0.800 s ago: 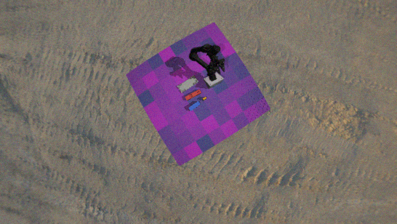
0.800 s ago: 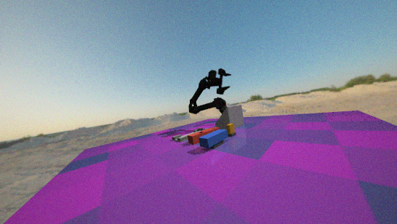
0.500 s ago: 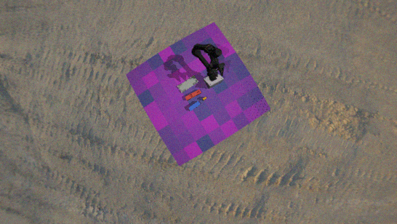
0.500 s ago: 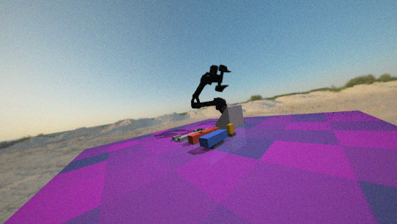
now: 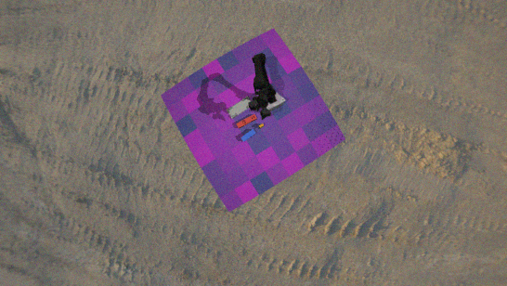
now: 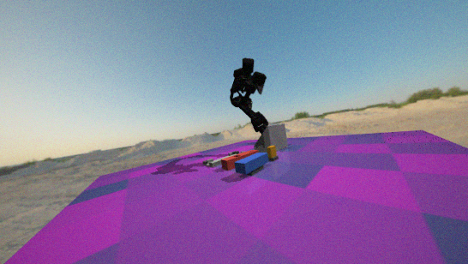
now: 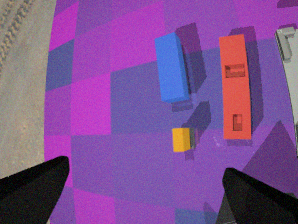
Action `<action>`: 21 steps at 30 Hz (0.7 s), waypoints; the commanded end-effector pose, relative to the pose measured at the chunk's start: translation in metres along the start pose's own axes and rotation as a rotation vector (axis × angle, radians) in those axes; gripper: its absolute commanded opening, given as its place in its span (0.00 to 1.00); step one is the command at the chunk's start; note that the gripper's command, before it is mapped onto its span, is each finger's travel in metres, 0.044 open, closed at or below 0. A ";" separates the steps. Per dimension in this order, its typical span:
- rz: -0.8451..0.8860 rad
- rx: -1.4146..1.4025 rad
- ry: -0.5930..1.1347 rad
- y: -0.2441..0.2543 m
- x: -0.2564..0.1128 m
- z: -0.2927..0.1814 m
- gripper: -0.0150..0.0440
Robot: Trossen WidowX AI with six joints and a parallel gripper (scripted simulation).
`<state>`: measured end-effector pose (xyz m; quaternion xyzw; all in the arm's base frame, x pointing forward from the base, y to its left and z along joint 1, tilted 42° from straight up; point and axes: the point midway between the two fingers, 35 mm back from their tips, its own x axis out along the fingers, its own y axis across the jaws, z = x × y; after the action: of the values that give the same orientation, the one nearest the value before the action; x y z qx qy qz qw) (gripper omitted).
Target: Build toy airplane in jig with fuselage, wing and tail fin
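The red fuselage (image 5: 246,122) (image 6: 231,164) (image 7: 235,97) lies on the mat beside the pale jig (image 5: 239,108) (image 7: 294,70), with two sockets facing up. The blue wing (image 5: 249,135) (image 6: 252,163) (image 7: 172,70) lies separately, roughly parallel to the fuselage. The small yellow tail fin (image 5: 261,125) (image 6: 272,153) (image 7: 180,140) lies near one end of the wing. Their tabs cannot be made out clearly. My gripper (image 7: 148,171) is open and empty, high above the mat, with the parts ahead of its fingers in the wrist view. Only the jig's edge shows in that view.
The arm's pale base block (image 5: 279,103) (image 6: 276,136) stands close behind the parts. The patterned purple mat (image 5: 241,158) (image 6: 257,201) (image 7: 125,165) ends at sandy ground. The arm casts a shadow across the mat and near the jig.
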<state>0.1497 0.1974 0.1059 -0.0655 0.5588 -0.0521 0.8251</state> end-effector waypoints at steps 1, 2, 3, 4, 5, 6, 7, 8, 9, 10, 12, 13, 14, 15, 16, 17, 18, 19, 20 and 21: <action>-0.196 -0.036 0.050 -0.019 0.040 0.034 1.00; -0.240 -0.048 0.070 -0.025 0.050 0.041 1.00; -0.284 -0.059 0.093 -0.032 0.061 0.048 1.00; -0.326 -0.071 0.119 -0.039 0.071 0.054 1.00; -0.367 -0.084 0.148 -0.047 0.082 0.060 1.00; -0.406 -0.098 0.180 -0.055 0.093 0.064 1.00; -0.443 -0.113 0.214 -0.064 0.104 0.069 1.00; -0.479 -0.129 0.252 -0.073 0.115 0.072 1.00; -0.506 -0.143 0.284 -0.080 0.124 0.074 1.00; -0.522 -0.151 0.304 -0.085 0.130 0.075 1.00; -0.527 -0.154 0.311 -0.087 0.132 0.075 1.00; -0.527 -0.154 0.311 -0.087 0.132 0.075 1.00; -0.527 -0.154 0.311 -0.087 0.132 0.075 1.00; -0.527 -0.154 0.311 -0.087 0.132 0.075 1.00; -0.527 -0.154 0.311 -0.088 0.134 0.075 1.00; -0.527 -0.154 0.311 -0.092 0.142 0.073 1.00; -0.527 -0.154 0.310 -0.100 0.154 0.070 1.00; -0.528 -0.154 0.310 -0.108 0.166 0.066 1.00; -0.529 -0.154 0.310 -0.113 0.173 0.063 1.00; -0.529 -0.154 0.310 -0.115 0.175 0.062 1.00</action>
<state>0.2740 0.0809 0.0072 -0.2536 0.6372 -0.2267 0.6916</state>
